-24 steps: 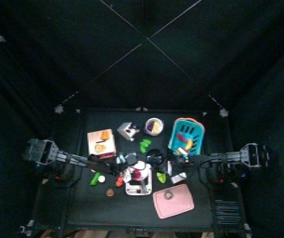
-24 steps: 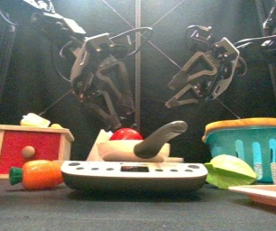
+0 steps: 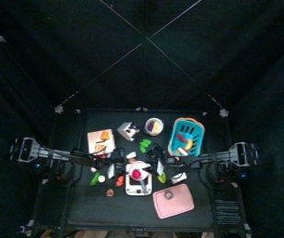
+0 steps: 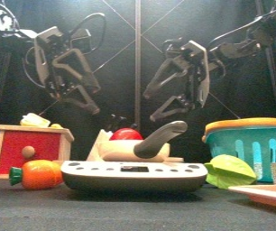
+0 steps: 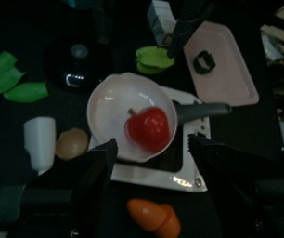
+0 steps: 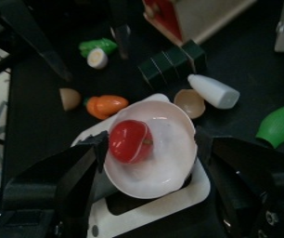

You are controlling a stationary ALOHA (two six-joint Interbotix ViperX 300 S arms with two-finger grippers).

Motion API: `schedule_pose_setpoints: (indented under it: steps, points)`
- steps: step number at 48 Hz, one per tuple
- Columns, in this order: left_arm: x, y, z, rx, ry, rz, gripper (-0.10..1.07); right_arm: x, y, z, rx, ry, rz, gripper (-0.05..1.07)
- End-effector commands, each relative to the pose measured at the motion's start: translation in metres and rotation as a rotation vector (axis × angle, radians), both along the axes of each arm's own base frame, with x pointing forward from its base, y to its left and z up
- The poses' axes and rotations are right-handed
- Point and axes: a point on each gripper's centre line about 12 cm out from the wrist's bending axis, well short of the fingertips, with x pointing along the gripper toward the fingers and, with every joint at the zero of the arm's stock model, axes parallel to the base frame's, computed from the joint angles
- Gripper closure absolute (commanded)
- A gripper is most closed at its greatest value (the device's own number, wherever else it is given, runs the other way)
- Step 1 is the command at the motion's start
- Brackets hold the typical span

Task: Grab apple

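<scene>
apple (image 5: 148, 128) in pan (image 5: 113, 98) (hands off)

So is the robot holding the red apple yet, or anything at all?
No, nothing is held. Both pincers, left and right, hang open above the apple, which sits in the white pan.

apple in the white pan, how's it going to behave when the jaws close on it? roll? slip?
The apple looks rounded and glossy, so it may slip or squirt sideways under an off-centre pinch. It sits loose in the white pan, whose curved floor would probably let it roll if nudged. Being small, it is likely light; the pan itself might shift on the toy stove.
</scene>
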Motion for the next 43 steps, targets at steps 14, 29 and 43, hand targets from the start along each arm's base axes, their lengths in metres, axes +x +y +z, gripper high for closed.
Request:
schedule_pose_setpoints:
  steps: [14,29,43]
  points:
    - [-0.038,0.008,0.012,0.115,-0.134,-0.085,0.02,0.042,0.029,0.013,-0.064,0.204,0.095,0.00]
    - [-0.065,0.016,0.013,0.190,-0.204,-0.084,0.02,0.052,0.027,0.019,-0.303,0.175,0.210,0.00]
    - [-0.086,0.017,0.017,0.155,-0.288,-0.038,0.02,0.073,0.035,0.039,-0.508,0.251,0.255,0.00]
